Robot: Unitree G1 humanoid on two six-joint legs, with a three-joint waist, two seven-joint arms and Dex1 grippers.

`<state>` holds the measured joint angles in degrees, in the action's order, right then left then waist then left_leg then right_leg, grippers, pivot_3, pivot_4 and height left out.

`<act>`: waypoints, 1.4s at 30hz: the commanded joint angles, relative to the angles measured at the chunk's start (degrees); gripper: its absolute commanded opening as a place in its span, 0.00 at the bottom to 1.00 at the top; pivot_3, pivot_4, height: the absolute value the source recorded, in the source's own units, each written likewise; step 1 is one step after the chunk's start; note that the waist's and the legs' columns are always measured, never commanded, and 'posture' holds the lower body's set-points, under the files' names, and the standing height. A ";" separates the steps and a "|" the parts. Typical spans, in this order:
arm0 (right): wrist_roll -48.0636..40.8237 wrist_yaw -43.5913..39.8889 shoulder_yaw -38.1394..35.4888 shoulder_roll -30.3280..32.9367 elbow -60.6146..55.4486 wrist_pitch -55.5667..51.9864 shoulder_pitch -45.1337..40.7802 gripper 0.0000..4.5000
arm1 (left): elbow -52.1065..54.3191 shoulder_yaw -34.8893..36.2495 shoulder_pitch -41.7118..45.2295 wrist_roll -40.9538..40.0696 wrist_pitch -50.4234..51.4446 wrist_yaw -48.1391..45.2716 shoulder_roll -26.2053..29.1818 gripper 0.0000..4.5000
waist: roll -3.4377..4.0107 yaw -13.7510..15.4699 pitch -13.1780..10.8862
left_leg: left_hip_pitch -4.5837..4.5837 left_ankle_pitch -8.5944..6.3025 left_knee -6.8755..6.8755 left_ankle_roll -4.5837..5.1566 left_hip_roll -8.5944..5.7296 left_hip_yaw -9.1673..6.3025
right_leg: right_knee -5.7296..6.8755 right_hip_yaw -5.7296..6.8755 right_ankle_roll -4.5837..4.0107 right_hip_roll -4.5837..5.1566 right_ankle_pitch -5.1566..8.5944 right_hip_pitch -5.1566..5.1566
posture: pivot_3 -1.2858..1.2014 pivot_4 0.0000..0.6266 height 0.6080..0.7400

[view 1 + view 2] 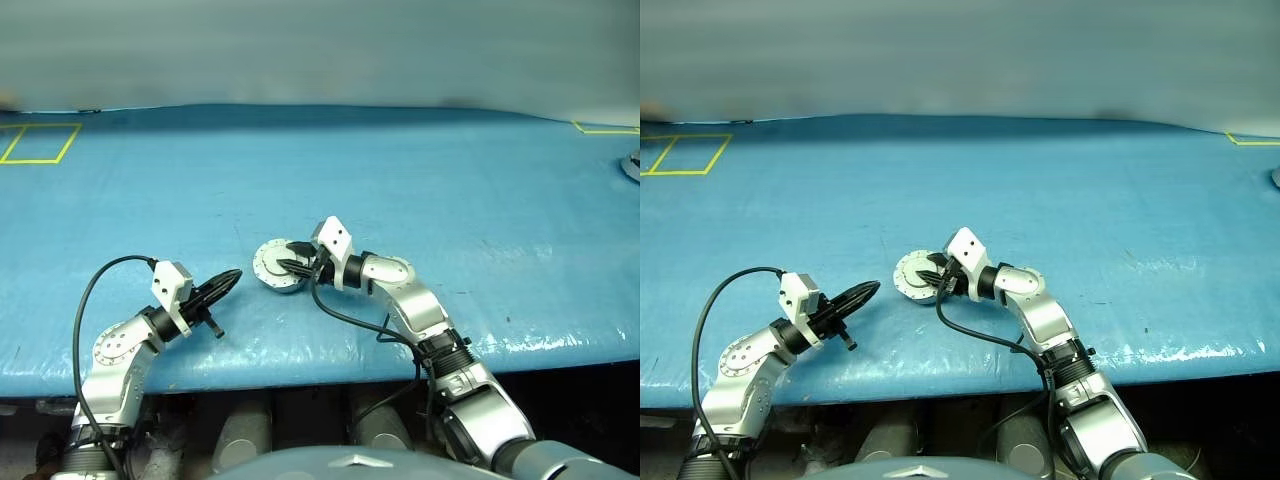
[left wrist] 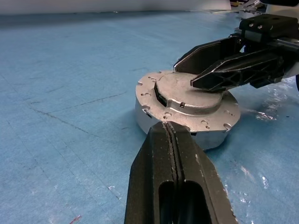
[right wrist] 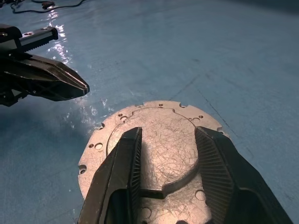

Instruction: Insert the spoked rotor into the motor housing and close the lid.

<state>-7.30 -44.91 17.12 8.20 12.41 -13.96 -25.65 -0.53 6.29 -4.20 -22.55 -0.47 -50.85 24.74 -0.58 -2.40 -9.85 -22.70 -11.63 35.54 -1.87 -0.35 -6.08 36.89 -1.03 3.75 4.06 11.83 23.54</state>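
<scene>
Black fingers of the left gripper [image 1: 232,277] are pressed together with nothing between them, hovering low over the blue counter [image 1: 420,190] and pointing toward the lid [image 2: 187,109]. That pale grey metal disc lies plain side up, just beyond the left gripper's tips, resting on the motor housing [image 2: 154,119], whose silver wall shows beneath it. From the opposite side the right gripper [image 3: 166,140] reaches over the lid, its fingers spread apart above the raised centre plate; whether the pads touch the metal cannot be told. Farther off, yellow tape outlines [image 1: 40,143] mark the counter's far left corner.
</scene>
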 commanded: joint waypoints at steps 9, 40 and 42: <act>-1.98 0.23 -1.74 -1.16 -4.24 2.98 -0.76 0.47 | 0.31 0.03 -0.26 0.07 -1.42 0.88 -0.59 0.00 | 0.00 -0.02 0.00 | -0.02 0.00 -0.01 0.00 0.00 0.00 | 0.00 0.00 0.00 0.00 0.00 0.02 | 0.52 0.24 1.00; 4.77 3.01 1.79 -0.95 2.97 8.01 0.18 0.99 | -0.21 0.50 -0.01 1.73 -2.03 4.03 -1.26 0.00 | 0.00 -0.03 0.00 | -0.02 0.00 -0.04 -0.01 0.00 0.00 | -0.02 0.00 -0.01 0.00 0.01 0.04 | 0.52 0.24 1.00; 5.08 2.89 2.09 -0.79 3.30 7.75 0.37 0.99 | -0.41 0.54 0.09 1.80 -2.28 4.21 -1.35 0.00 | 0.00 -0.02 0.00 | -0.02 0.00 -0.05 -0.01 0.00 0.00 | -0.02 0.00 -0.01 0.00 0.01 0.04 | 0.52 0.24 1.00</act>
<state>-2.18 -42.05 19.29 7.49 15.72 -5.88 -25.62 -1.41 6.18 -4.33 -20.40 -1.67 -46.99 23.62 -0.58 -2.42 -9.85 -22.72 -11.64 35.50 -1.88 -0.35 -6.08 36.86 -1.03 3.74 4.06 11.84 23.58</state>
